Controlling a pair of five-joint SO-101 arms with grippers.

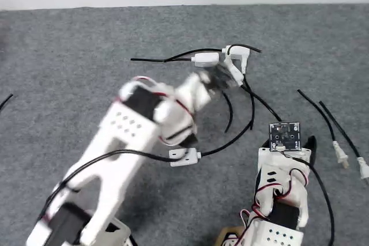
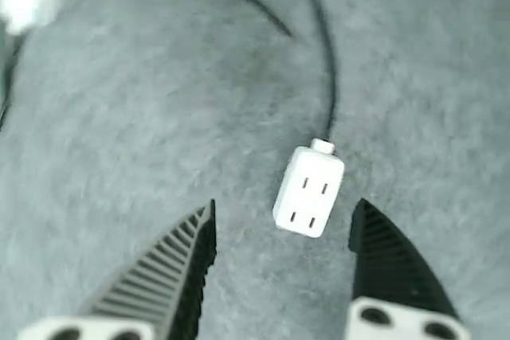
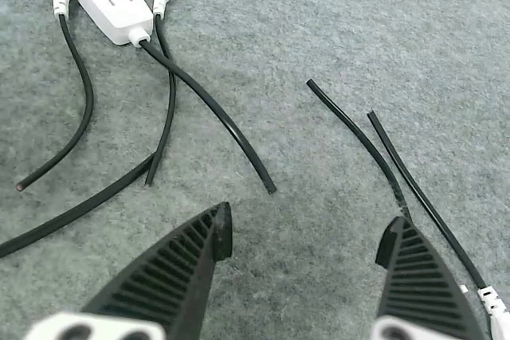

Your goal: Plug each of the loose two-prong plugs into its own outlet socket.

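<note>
A white outlet socket (image 2: 309,191) with two pairs of slots lies flat on the grey carpet, its black cord running away from it. My left gripper (image 2: 284,211) hangs open just above it, one finger on each side, touching nothing. From above, the left gripper (image 1: 218,78) sits beside a cluster of white sockets (image 1: 206,59) at the far middle. My right gripper (image 3: 308,219) is open over bare carpet near the front right. Two loose two-prong plugs (image 1: 341,156) on black cords lie to its right, and one plug (image 3: 490,300) shows beside a finger.
The white outlet socket (image 1: 184,156) on its black cord lies beneath the left arm. Black cord ends (image 3: 239,137) trail from the socket cluster (image 3: 111,1) across the carpet between the arms. The right arm's base (image 1: 277,211) stands at the front edge.
</note>
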